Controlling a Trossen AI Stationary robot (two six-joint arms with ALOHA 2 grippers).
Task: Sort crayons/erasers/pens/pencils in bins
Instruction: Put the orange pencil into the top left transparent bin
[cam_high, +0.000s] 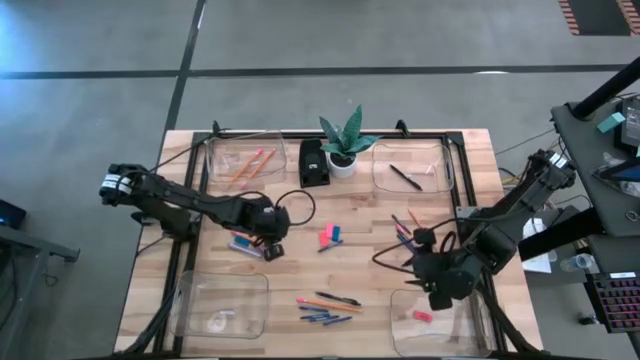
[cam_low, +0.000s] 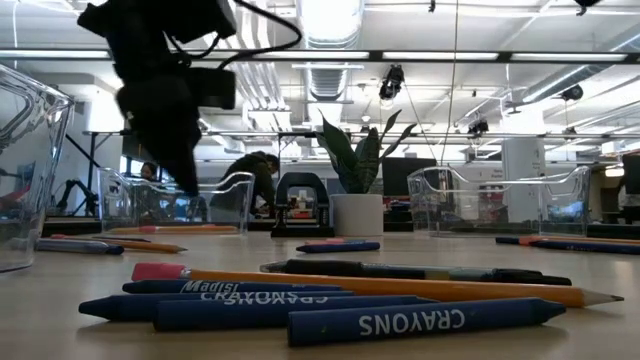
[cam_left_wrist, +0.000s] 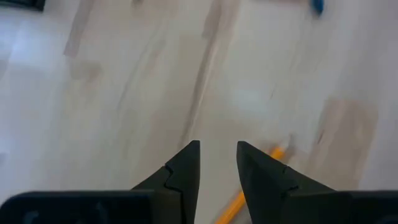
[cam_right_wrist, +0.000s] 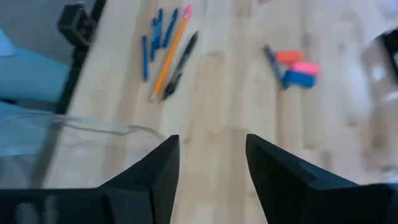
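Note:
Blue crayons (cam_high: 325, 318), an orange pencil (cam_high: 330, 303) and a black pen (cam_high: 340, 298) lie in the table's near middle. Pink and blue erasers (cam_high: 330, 236) lie at its centre, and pens (cam_high: 405, 230) lie right of them. My left gripper (cam_high: 272, 248) hangs open over bare wood, slanting down, beside a pencil (cam_left_wrist: 249, 186) and a few sticks (cam_high: 243, 242). My right gripper (cam_high: 440, 290) is open and empty above the near-right bin (cam_high: 470, 320), where a pink eraser (cam_high: 422, 316) lies. Its wrist view shows the crayons (cam_right_wrist: 155, 34) and erasers (cam_right_wrist: 298, 68) ahead.
The far-left bin (cam_high: 215, 165) holds orange pencils, and the far-right bin (cam_high: 440, 180) holds a black pen. The near-left bin (cam_high: 195, 310) stands at the near-left corner. A black box (cam_high: 313, 162) and a potted plant (cam_high: 345, 145) stand between the far bins.

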